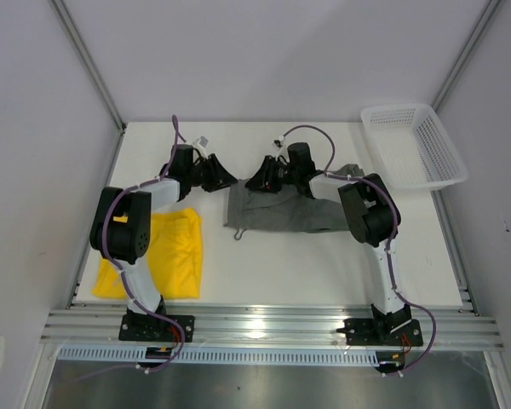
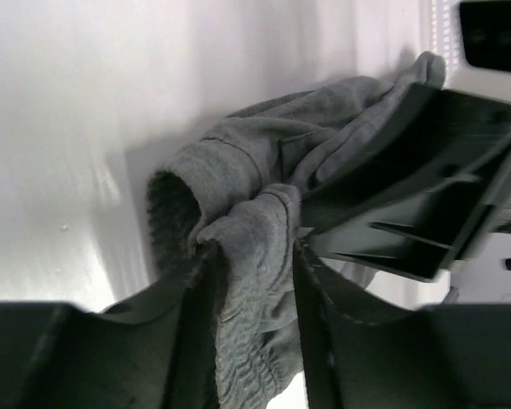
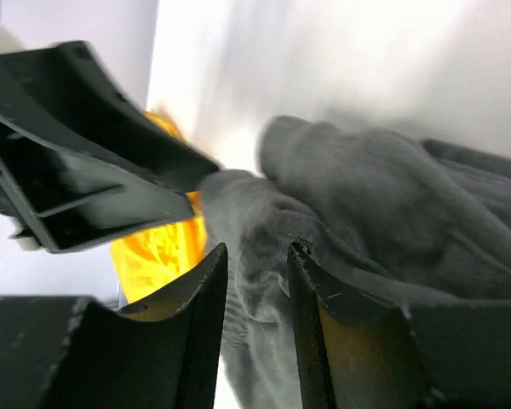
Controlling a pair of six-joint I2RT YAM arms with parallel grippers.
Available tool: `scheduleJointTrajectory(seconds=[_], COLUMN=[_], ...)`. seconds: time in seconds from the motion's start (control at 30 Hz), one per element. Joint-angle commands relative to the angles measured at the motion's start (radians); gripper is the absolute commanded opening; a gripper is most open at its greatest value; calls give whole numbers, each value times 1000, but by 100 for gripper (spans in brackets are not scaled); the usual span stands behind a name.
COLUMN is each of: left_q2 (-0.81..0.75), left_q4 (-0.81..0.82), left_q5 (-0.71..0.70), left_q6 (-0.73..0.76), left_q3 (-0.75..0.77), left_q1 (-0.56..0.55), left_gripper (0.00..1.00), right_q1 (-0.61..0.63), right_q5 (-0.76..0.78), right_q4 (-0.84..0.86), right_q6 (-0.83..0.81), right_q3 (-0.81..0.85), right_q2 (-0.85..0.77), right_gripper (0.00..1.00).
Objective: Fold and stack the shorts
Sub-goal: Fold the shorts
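At the near left of the table (image 1: 307, 264) you see the yellow shorts (image 1: 175, 256) lying flat, partly hidden under the left arm. Your left claw (image 2: 254, 251) is narrow and is closing around a bunched edge of the grey shorts (image 1: 281, 211). Just beside it, your right claw (image 3: 254, 256) is narrow too, with the same grey cloth between its fingers. The two claws meet at the far left corner of the grey shorts, and the rest of the cloth lies spread in the middle of the table. In the far right corner stands the white mesh basket (image 1: 447, 149). Both pairs lie outside it, on the table.
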Motion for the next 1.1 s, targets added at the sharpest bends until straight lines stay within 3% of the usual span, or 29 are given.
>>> scheduleJointTrajectory(seconds=[0.0, 0.1, 0.23, 0.33, 0.5, 0.63, 0.73, 0.77, 0.83, 0.93, 1.07], left_q2=[27, 39, 58, 47, 18, 16, 36, 45, 76, 93, 85], left_q4=[99, 133, 173, 139, 72, 6, -31, -36, -46, -27, 24], left_q5=[76, 74, 64, 12, -73, -149, -180, -179, -163, -143, -130], left_q6=[-45, -82, -126, -119, -103, -85, -74, -73, -71, -74, -77], left_q3=[-11, -19, -30, -30, -37, -10, 27, 44, 79, 88, 78], left_q1=[12, 22, 25, 31, 32, 32, 32, 32, 32, 32, 32], left_gripper=[38, 22, 14, 15, 20, 24, 30, 33, 34, 37, 37], right_q1=[1, 0, 1, 7, 6, 3, -3, -6, -8, -14, -42], right_q5=[15, 39, 49, 36, 35, 55, 27, 20, 29, 82, 162], right_q4=[28, 31, 77, 163, 362, 361, 370, 361, 259, 58, -183], right_q6=[19, 22, 55, 77, 117, 79, 51, 37, -58, -238, -435], right_q3=[41, 100, 203, 255, 173, 120, 96, 91, 96, 116, 210], right_q2=[59, 133, 234, 282, 238, 161, 110, 95, 46, -14, -36], right_gripper=[38, 37, 37, 40, 43, 41, 51, 60, 64, 66, 60])
